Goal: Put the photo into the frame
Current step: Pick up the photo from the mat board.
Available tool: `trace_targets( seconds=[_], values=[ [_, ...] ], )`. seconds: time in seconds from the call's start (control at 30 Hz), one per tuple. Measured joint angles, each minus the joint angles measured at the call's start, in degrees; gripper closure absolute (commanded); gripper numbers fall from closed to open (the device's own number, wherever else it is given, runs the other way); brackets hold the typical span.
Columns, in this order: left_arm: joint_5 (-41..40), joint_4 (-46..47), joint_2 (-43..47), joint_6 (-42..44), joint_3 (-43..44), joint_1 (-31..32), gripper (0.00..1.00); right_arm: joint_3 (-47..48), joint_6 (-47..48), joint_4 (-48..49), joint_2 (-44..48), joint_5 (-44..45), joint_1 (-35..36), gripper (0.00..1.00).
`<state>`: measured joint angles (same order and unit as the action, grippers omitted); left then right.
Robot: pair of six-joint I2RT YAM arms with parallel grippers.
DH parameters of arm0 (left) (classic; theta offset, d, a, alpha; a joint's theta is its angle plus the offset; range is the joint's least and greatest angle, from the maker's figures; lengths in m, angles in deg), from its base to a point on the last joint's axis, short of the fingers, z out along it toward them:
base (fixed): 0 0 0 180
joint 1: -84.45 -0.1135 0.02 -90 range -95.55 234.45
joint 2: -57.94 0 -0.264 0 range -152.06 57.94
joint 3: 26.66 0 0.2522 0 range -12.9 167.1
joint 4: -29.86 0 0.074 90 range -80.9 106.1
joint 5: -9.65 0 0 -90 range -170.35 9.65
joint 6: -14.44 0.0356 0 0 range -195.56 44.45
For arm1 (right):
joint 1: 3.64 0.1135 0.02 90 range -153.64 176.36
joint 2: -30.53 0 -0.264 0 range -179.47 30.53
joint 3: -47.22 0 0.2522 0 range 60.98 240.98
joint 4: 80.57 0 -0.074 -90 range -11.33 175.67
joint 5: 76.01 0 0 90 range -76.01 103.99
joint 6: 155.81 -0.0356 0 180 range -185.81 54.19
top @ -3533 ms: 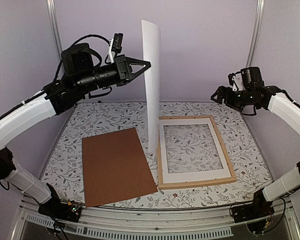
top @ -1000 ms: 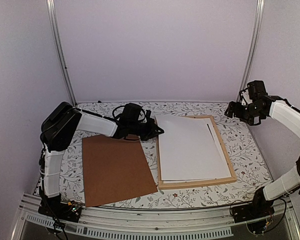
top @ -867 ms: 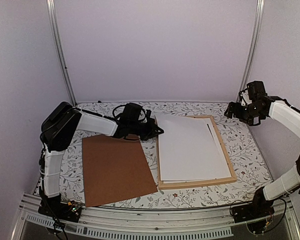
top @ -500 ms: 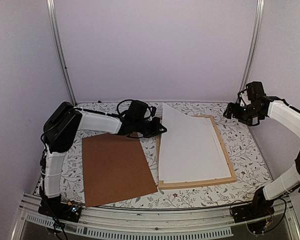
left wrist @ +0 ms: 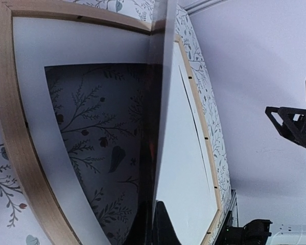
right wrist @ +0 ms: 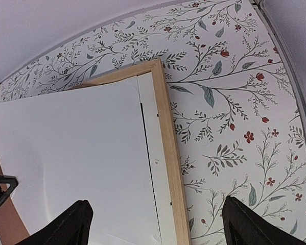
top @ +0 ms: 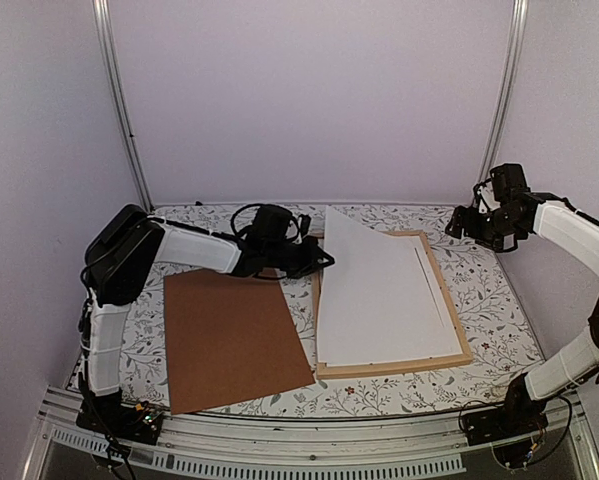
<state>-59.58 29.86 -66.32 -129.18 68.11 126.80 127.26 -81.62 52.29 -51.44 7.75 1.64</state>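
My left end effector (top: pixel 325 262) pinches the left edge of the thin white-backed rectangular photo (top: pixel 379 290), laid tilted over the light wooden rectangular frame (top: pixel 394 369), not yet seated flat.

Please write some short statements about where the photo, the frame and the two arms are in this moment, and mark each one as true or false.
1. The photo shows its plain white back upward. True.
2. The photo lies flat inside the frame. False: its left edge is raised and it slants down toward the right side of the frame.
3. The right gripper holds the frame. False: its fingers are open and it hovers near the far right corner of the frame, touching nothing.
4. The brown board lies on the table, left of the frame. True.
5. The left gripper has its fingers shut on the left edge of the photo. True.
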Motion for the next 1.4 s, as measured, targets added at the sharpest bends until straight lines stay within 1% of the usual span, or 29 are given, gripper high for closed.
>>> trace_targets(
  seconds=[0.17, 0.4, 0.77, 1.1, 1.4],
  values=[
    [1.7, 3.1, 1.9, -0.4, -2.0, 0.0, 1.00, 0.0, 0.2, 0.0, -0.3, 0.0, 0.0, 0.08],
    [4.5, 7.4, 3.8, 0.5, -2.5, 0.1, 1.00, 0.0, 0.3, 0.0, -0.9, 0.0, 0.0, 0.08],
    [7.7, 13.7, 3.8, 0.0, -2.9, 0.5, 1.00, 0.0, 0.5, 0.0, -0.9, 0.4, 0.0, 0.08],
    [10.1, 19.8, 3.8, -3.9, -3.1, 0.5, 1.00, 0.0, 1.2, -0.1, -1.1, 1.9, 0.0, 0.07],
    [12.5, 27.8, 3.8, -11.0, -4.2, 0.6, 1.00, 0.3, 1.6, -1.0, -1.7, 3.2, -0.2, 0.07]
  ],
)
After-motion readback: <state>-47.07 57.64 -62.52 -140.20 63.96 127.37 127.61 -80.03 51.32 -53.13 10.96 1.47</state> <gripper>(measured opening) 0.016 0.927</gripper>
